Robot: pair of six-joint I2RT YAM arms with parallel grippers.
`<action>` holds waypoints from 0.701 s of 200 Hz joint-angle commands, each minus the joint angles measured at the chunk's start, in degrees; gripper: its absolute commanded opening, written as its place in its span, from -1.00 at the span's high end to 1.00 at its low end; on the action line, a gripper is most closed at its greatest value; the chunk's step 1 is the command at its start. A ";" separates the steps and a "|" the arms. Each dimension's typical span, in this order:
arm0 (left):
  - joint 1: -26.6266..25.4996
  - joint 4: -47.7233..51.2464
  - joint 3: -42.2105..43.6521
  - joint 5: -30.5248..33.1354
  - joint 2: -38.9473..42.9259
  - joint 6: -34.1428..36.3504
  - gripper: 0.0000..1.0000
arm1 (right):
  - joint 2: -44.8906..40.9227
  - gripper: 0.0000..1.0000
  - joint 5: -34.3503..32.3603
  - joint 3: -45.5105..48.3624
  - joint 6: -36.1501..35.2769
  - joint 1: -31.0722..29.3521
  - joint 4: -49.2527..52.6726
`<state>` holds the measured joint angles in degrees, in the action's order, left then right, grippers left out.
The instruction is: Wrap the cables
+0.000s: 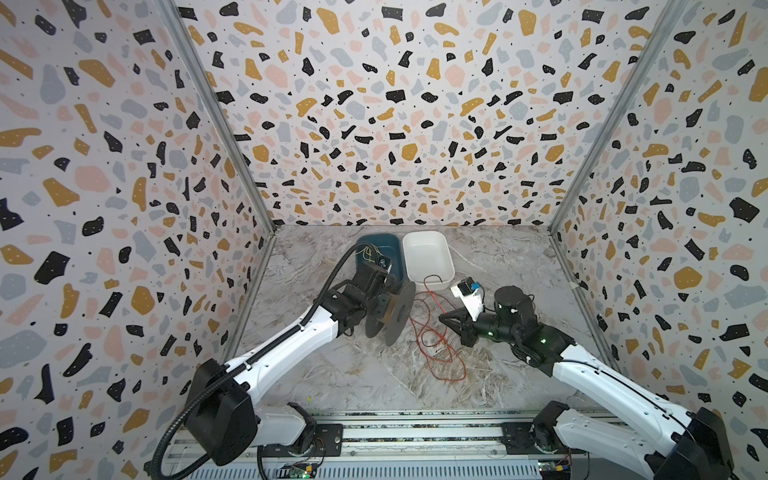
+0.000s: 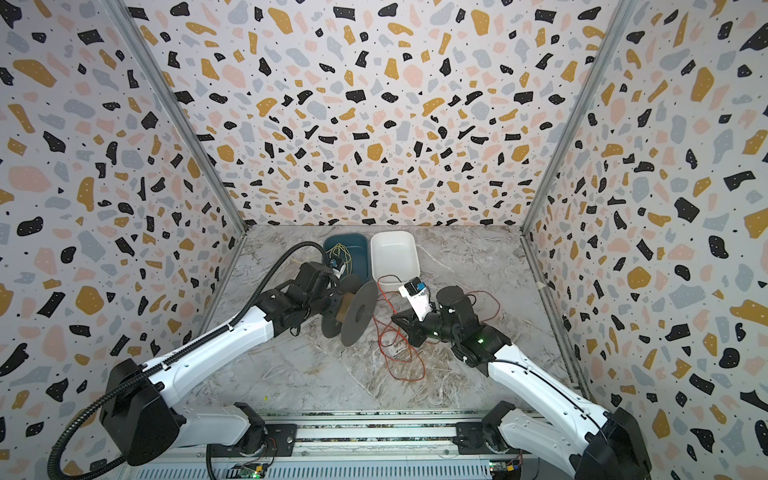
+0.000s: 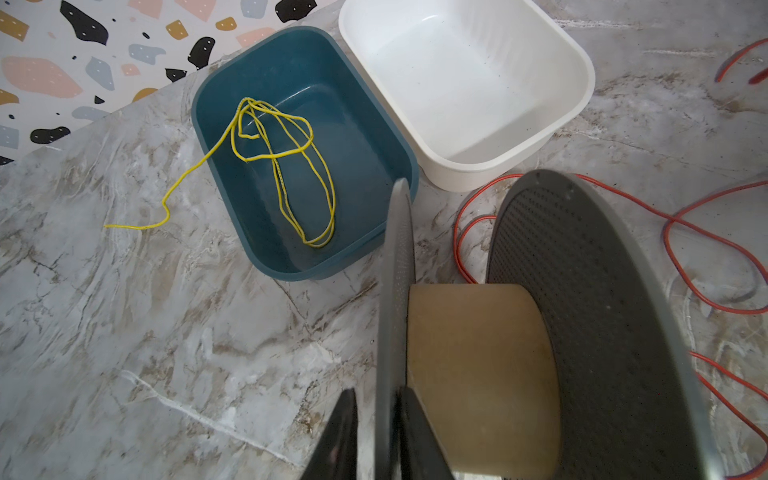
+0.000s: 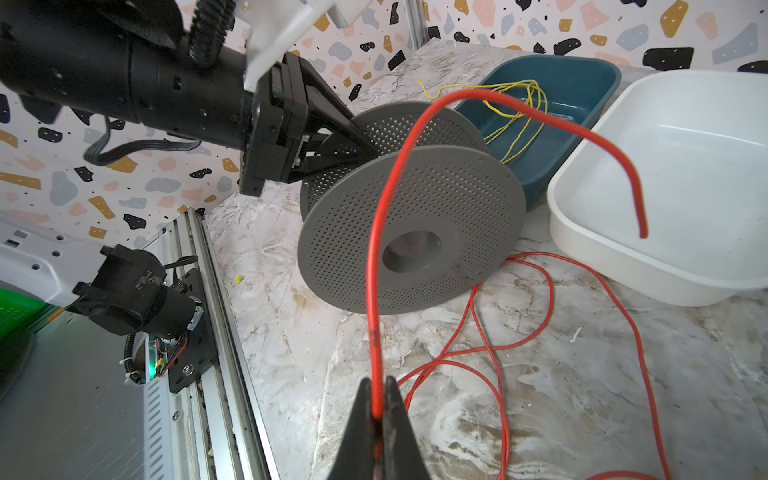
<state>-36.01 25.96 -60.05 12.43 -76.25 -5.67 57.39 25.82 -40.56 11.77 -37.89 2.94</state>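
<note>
The red cable rises from my right gripper, which is shut on it. It arcs over the grey spool, and its free end hangs above the white bin. The rest lies in loose loops on the table in both top views. My left gripper is slightly open around one flange of the spool, beside its tan core. The spool stands on edge between the two grippers. My right gripper is just right of it.
A blue bin holds a thin yellow wire, with one end trailing out onto the table. The white bin stands right beside it, near the back wall. Patterned walls close in three sides, and a metal rail runs along the front.
</note>
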 commanded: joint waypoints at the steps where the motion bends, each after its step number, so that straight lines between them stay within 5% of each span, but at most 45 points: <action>1: 0.41 0.26 -1.41 -1.15 0.70 0.84 0.56 | -0.44 1.00 1.66 -2.34 -1.05 0.26 -0.66; 50: 0.41 -0.73 -1.15 -2.84 3.06 0.49 0.37 | -0.78 1.00 3.40 -3.31 -1.06 0.24 -0.31; 140: 0.68 -0.84 -2.80 -2.07 11.12 2.90 -0.56 | 4.15 1.00 15.75 -10.13 -2.43 0.67 1.96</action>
<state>-35.70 25.93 -60.05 10.39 -68.45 -4.99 60.34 35.44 -46.85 10.92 -37.45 3.14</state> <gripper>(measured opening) 0.726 0.059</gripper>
